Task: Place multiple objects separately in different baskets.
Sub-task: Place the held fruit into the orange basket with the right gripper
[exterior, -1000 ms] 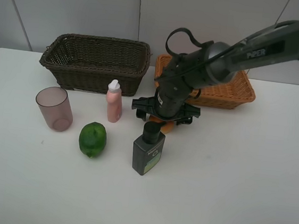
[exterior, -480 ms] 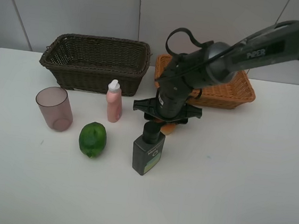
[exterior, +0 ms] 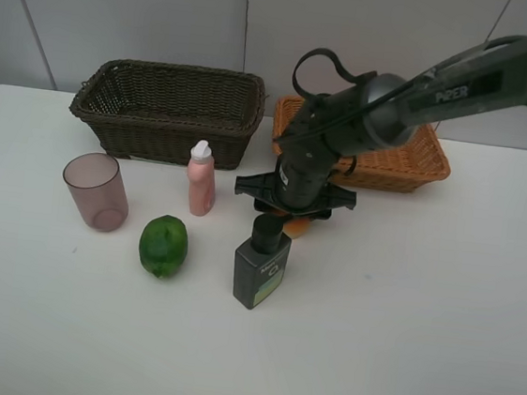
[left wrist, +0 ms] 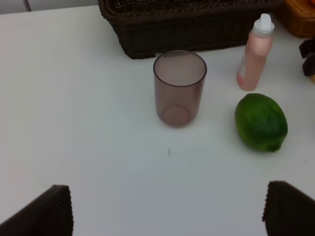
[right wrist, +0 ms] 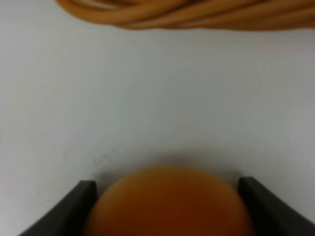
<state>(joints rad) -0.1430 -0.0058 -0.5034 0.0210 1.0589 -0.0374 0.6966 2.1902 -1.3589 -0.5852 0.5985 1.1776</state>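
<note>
- Now my right gripper (right wrist: 167, 187) is closed on the orange (right wrist: 167, 211), with one finger touching each side.
- The orange sits on the white table (exterior: 421, 318), at seven o'clock from the light tan wicker basket (exterior: 418, 162).
- My left gripper (left wrist: 167, 209) is wide open and holds nothing; the mauve cup (left wrist: 179, 88) is in front, well apart.

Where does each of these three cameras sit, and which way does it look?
Exterior high: mounted up high, looking down on the white table; the right arm shows.
Left wrist: behind the open left gripper, facing mauve cup, lime, pink bottle.
Right wrist: behind the right gripper, facing the tan basket; it clamps an orange fruit.
Shared: first two both see cup, lime, bottle.
</note>
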